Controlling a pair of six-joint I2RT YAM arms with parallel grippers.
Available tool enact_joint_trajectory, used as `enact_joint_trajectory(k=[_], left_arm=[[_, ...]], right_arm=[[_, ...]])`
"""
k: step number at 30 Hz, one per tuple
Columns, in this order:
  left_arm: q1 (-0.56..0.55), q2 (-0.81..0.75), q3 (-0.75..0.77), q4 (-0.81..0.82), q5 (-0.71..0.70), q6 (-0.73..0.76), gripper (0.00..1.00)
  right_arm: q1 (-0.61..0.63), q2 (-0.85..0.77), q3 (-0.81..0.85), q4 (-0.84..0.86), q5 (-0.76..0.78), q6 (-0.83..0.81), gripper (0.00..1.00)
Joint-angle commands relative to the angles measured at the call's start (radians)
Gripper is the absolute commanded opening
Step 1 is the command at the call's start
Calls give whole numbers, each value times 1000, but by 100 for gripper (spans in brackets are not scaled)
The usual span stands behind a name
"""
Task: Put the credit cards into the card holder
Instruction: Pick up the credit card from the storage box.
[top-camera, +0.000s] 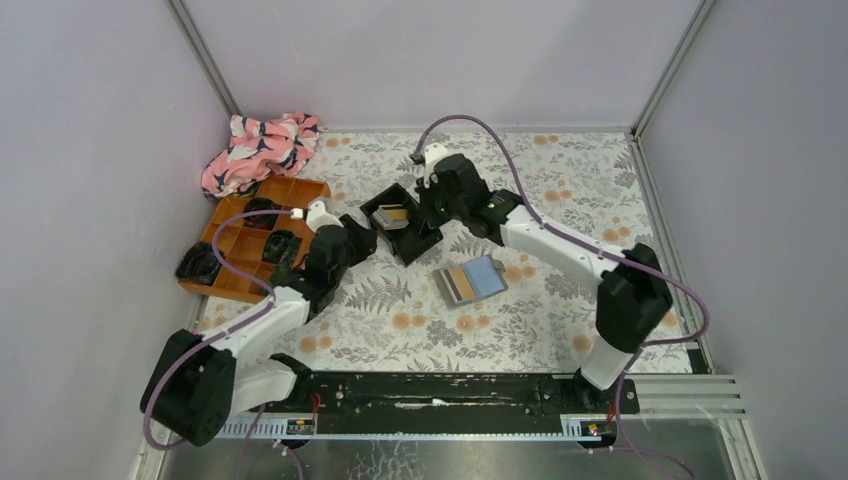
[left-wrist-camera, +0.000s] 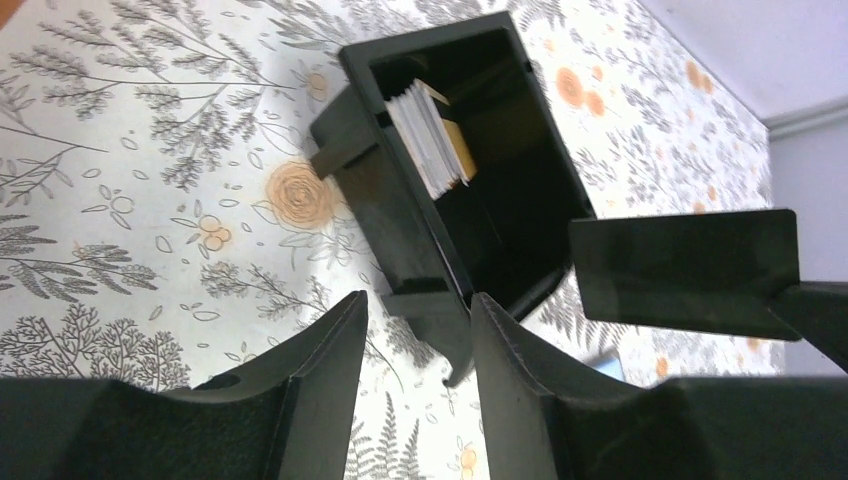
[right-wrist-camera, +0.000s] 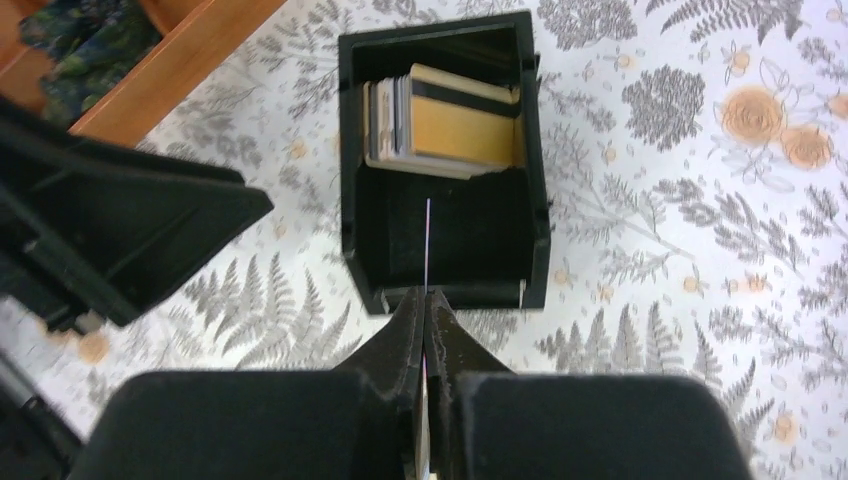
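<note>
A stack of gold and silver-grey credit cards (right-wrist-camera: 450, 120) stands on edge at the far end of a black square tray (right-wrist-camera: 538, 200); it also shows in the top view (top-camera: 393, 214) and the left wrist view (left-wrist-camera: 430, 135). My right gripper (right-wrist-camera: 425, 295) is shut on one thin card (right-wrist-camera: 427, 235), seen edge-on, held over the tray's near part. My left gripper (left-wrist-camera: 418, 297) is open, with nothing between its fingers, in the air beside the tray. The card holder (top-camera: 470, 280) lies open on the table to the right of the tray, showing yellow-orange and blue inside.
An orange compartment tray (top-camera: 250, 240) with dark objects lies at the left, behind my left arm. A pink patterned cloth (top-camera: 260, 150) sits at the back left. Enclosure walls and metal frame rails bound the floral table (top-camera: 560, 330).
</note>
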Motion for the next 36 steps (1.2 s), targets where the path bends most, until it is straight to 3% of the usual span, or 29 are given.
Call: enact_joint_trajectory(k=[1, 8, 12, 16, 24, 36], left_arm=[[-14, -91, -51, 86, 136, 112, 51], [-57, -135, -113, 268, 408, 206, 52], [-71, -99, -149, 465, 666, 205, 53], [-120, -46, -140, 542, 796, 227, 53], [-153, -18, -172, 650, 927, 227, 53], [-153, -2, -189, 651, 952, 266, 52]], right_arm=[[10, -193, -123, -8, -93, 65, 0], [10, -459, -396, 19, -230, 165, 0], [11, -564, -501, 29, -274, 212, 0], [10, -636, -575, 44, -312, 257, 0], [9, -682, -634, 60, -340, 296, 0], [0, -697, -655, 89, -415, 331, 0]])
